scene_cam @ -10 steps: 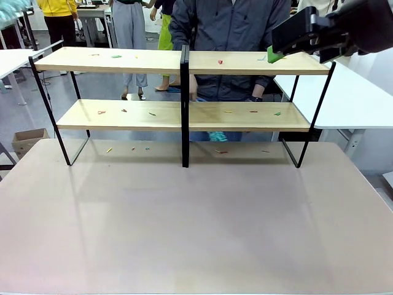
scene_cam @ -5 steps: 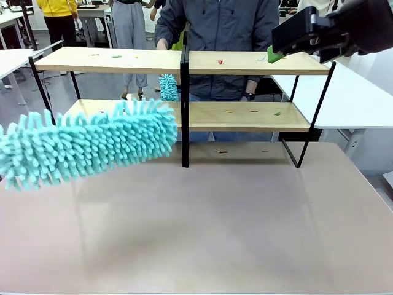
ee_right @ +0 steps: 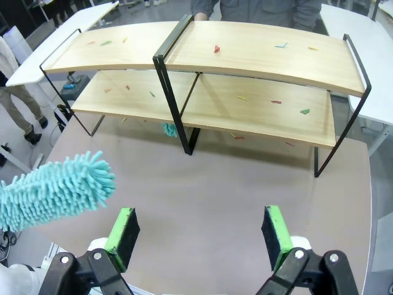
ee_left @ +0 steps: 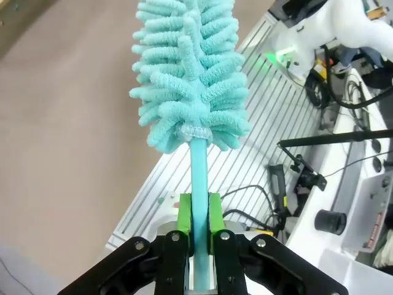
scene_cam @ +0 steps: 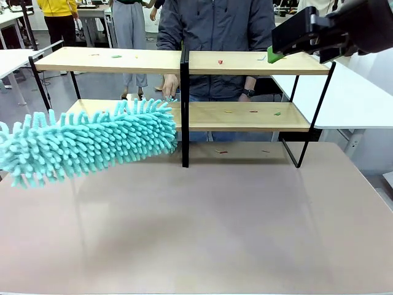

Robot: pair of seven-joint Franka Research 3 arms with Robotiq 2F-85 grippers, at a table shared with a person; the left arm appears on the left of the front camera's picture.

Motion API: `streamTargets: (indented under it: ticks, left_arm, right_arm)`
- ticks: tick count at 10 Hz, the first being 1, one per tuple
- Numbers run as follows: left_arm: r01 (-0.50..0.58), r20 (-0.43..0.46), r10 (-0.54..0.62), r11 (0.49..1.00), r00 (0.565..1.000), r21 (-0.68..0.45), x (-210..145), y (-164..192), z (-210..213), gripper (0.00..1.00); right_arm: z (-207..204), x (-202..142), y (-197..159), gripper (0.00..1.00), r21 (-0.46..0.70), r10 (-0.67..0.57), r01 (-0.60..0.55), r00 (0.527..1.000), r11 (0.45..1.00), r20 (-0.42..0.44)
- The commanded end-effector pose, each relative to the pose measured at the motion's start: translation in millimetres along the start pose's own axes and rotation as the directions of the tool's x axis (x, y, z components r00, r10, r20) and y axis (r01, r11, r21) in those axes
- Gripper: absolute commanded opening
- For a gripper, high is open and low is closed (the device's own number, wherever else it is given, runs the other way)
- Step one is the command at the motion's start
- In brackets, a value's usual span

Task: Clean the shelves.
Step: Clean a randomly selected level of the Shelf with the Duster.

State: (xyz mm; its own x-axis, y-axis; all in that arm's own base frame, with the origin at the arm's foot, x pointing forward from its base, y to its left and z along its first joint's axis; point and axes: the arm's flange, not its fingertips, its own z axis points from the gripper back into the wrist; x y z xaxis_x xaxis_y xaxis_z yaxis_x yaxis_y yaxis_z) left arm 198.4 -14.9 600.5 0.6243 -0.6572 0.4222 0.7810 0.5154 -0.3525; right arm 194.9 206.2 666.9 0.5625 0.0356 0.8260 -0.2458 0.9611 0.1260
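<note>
a: left jaws, what've they got?
b: shut tight on the teal duster (scene_cam: pixel 92 144), by its thin handle (ee_left: pixel 199 178), green pads (ee_left: pixel 183 212) either side. fluffy head sticks straight out ahead of them, above the counter (scene_cam: pixel 202 227).
a: right jaws?
b: wide open, nothing btwn the pads (ee_right: pixel 123 236). held up high, looking down.
a: and the shelves (scene_cam: pixel 123 59)?
b: beyond the duster tip w/ bare counter btwn, not touching. well ahead of & below the right jaws. two long boards, black post mid. small coloured scraps (scene_cam: pixel 220 62) on both boards, some on the counter underneath.
a: the person?
b: past the shelves. one hand (scene_cam: pixel 170 85) down by the lower board, close to the post.
a: so which step?
b: approach, i'd say; no wiping yet. next move imo: carry the head fwd onto a board, lay it flat, sweep along it. needs to clear the post & keep off that hand.
</note>
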Motion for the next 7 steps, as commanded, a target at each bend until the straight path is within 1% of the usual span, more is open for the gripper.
streamTargets:
  ticks: [1,3,4,5,6,7]
  left_arm:
    - [-0.04,-0.072,0.043,0.998,0.996,0.044,36.3,-9.7,-36.1,0.12]
    - [-0.064,-0.102,0.071,0.995,0.992,0.072,70.8,-24.7,-75.9,0.12]
    - [-0.097,-0.101,0.107,0.991,0.989,0.097,80.5,-32.9,-102.9,0.12]
    - [-0.104,-0.093,0.117,0.986,0.989,0.132,90.9,-43.4,-135.6,0.12]
    - [-0.133,-0.023,0.138,0.979,0.99,0.154,104.5,-56.9,-162.7,0.12]
    - [-0.123,0.031,0.12,0.983,0.992,0.138,119.9,-72.7,-187.4,0.12]
  right_arm:
    - [0.0,0.6,-1.1,1.0,-0.008,-0.002,0.002,1.0,1.0,0.003]
    - [0.0,0.6,-1.1,1.0,-0.008,-0.002,0.002,1.0,1.0,0.003]
    - [0.0,0.6,-1.1,1.0,-0.008,-0.002,0.002,1.0,1.0,0.003]
    - [0.0,0.6,-1.1,1.0,-0.008,-0.002,0.002,1.0,1.0,0.003]
    - [0.0,0.6,-1.1,1.0,-0.008,-0.002,0.002,1.0,1.0,0.003]
    - [0.0,0.6,-1.1,1.0,-0.008,-0.002,0.002,1.0,1.0,0.003]
